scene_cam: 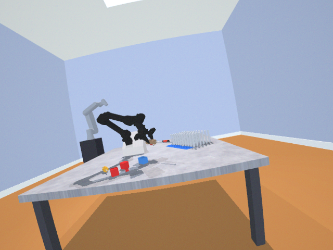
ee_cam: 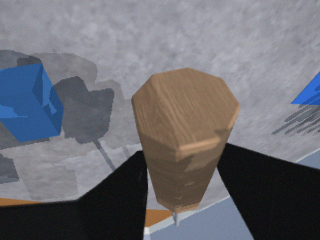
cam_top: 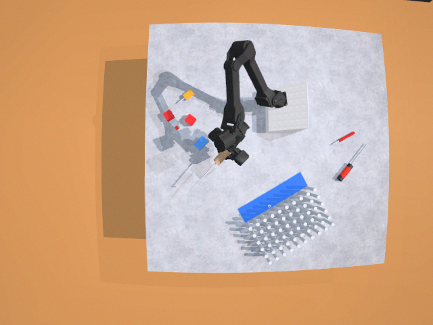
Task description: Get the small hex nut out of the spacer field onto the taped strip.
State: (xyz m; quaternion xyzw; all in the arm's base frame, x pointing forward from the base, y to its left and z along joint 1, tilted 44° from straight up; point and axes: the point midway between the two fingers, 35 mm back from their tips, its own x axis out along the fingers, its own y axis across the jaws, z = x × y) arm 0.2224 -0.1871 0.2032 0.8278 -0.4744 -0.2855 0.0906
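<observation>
Here on the left, the gripper (cam_top: 223,156) (scene_cam: 152,138) (ee_cam: 179,153), part-open, grips the wooden handle of a thin-shafted tool (cam_top: 220,158) (scene_cam: 152,141) (ee_cam: 179,153) above the table! Well apart to its right, the small hex nut (cam_top: 269,206) lies on the blue taped strip (cam_top: 256,206) (scene_cam: 178,147) (ee_cam: 311,94), in front of the standing spacers (cam_top: 286,207) (scene_cam: 188,138).

Your nut (cam_top: 269,206), a tiny pale ring, lies on the blue strip (cam_top: 260,202) (scene_cam: 179,147) (ee_cam: 311,92). Beside it your spacers (cam_top: 286,207) (scene_cam: 187,139), slim pale rods, stand in rows. Your wooden-handled tool (cam_top: 221,156) (scene_cam: 152,141) (ee_cam: 186,115) is gripped above the table.

black robot arm (scene_cam: 122,118) over table (scene_cam: 188,166), spacers (scene_cam: 188,138) standing beyond
</observation>
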